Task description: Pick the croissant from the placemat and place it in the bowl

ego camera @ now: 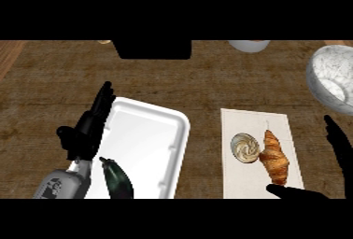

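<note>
Croissant (pixel 275 157) lies on the placemat (pixel 250 122), untouched.
Right hand (pixel 341 144) at its 3 o'clock, fingers spread wide; bowl (pixel 329 79) at 1 o'clock; left hand (pixel 88 130) rests open beside a white tray (pixel 148 140).

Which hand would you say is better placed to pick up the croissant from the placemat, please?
The right hand. It hangs open beside the placemat, its thumb just below the croissant, and the bowl lies on that side. The left hand rests open beside the white tray.
</note>
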Motion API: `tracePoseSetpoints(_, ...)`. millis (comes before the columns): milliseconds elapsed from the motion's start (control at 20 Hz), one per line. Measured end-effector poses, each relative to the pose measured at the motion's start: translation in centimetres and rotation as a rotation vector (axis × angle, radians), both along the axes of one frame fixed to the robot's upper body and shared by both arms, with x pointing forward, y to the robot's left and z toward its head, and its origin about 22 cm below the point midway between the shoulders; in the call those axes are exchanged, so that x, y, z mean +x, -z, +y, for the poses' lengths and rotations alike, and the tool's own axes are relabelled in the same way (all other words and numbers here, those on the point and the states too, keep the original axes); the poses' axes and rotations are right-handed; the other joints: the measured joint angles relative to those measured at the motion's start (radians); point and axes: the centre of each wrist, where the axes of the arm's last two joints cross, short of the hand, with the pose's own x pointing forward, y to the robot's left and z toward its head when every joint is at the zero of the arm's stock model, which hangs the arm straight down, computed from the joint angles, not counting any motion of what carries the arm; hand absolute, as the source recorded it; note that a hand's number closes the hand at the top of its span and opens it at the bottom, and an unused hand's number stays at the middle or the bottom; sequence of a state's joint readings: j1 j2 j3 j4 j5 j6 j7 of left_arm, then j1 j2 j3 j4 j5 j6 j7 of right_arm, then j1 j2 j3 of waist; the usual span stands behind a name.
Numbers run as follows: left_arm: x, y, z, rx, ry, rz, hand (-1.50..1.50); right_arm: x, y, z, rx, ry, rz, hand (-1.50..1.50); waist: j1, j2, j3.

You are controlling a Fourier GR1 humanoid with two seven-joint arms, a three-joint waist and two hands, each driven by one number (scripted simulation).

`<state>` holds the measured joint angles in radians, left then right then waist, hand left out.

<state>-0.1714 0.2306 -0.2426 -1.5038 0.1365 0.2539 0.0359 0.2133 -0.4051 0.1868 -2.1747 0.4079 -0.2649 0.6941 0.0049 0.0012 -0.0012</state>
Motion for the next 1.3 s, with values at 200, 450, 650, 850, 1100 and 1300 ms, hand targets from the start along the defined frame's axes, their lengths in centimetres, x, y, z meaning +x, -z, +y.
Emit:
tracePoseSetpoints(200, -0.1, -0.5, -0.1, 0.000, -0.004, 0.004, 0.00, 0.7, 1.1, -0.5, -0.008, -0.016, 0.083, -1.50, -0.003, -0.001, 0.001)
tracePoseSetpoints(450, -0.2, -0.4, 0.3, -0.004, -0.008, 0.003, 0.00, 0.3, 2.0, -0.9, 0.015, -0.049, 0.108, -1.50, -0.007, -0.002, 0.001)
tracePoseSetpoints(650, -0.3, -0.3, 0.3, -0.002, -0.014, 0.011, 0.00, -0.1, 1.9, -1.0, 0.055, -0.065, 0.082, -1.50, -0.008, -0.002, 0.001)
tracePoseSetpoints(850, 0.0, -0.6, 0.4, -0.004, -0.012, 0.006, 0.00, -1.6, 2.8, -1.3, 0.104, -0.085, 0.041, -1.50, -0.011, -0.002, 0.002)
tracePoseSetpoints(1100, 0.0, -0.8, 0.0, -0.004, -0.008, 0.002, 0.00, -1.2, 3.9, -1.2, 0.154, -0.085, 0.007, -1.50, -0.009, -0.002, 0.001)
tracePoseSetpoints(1300, -0.6, 0.0, 0.5, 0.000, -0.012, 0.005, 0.00, -1.0, 4.7, -1.3, 0.193, -0.077, 0.011, -1.50, -0.008, -0.002, 0.001)
